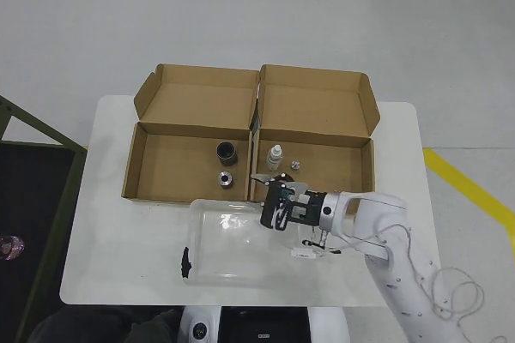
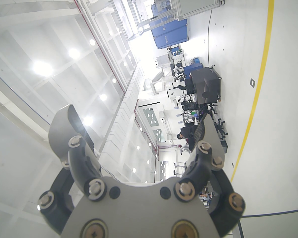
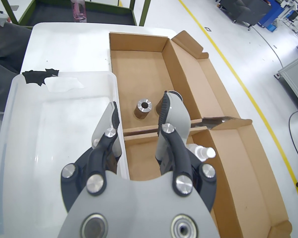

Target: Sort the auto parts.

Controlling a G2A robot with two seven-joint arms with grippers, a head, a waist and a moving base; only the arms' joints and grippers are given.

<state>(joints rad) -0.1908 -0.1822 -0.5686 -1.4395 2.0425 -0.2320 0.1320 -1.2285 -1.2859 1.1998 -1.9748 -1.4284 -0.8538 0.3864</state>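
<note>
Top view, single frame.

- Table (image 1: 120, 240): white, takes up the middle of the frame.
- Two open cardboard boxes sit side by side at upper centre, lids folded back toward the top edge. I call them left box (image 1: 176, 167) and right box (image 1: 335, 167) by their place in the frame. Their inner walls touch.
- Bin (image 1: 232, 249): clear plastic, at lower centre, its far rim against the boxes' near walls. I see no part inside it.
- Right gripper (image 1: 273, 207): at frame centre, over the bin's far rim near where the two boxes meet. From its wrist camera the jaws are spread and hold nothing; one finger hangs on the bin side, the other over the boxes.
- Left gripper (image 2: 136, 115): its wrist camera looks up at the ceiling and room. The jaws are released and wide apart, with nothing between them.
- Bottle (image 1: 275, 157): small and white, in the right box near its left wall.
- Dark cylinder (image 1: 227, 153): in the left box, toward its right end.
- Silver cylinder (image 1: 226, 178): same box, just below the dark one in the frame and apart from it. Its bore faces up.
- Small part (image 1: 296, 163): metal, in the right box just right of the bottle.
- Tape (image 1: 185, 261): a black scrap on the bin's lower-left rim.
</note>
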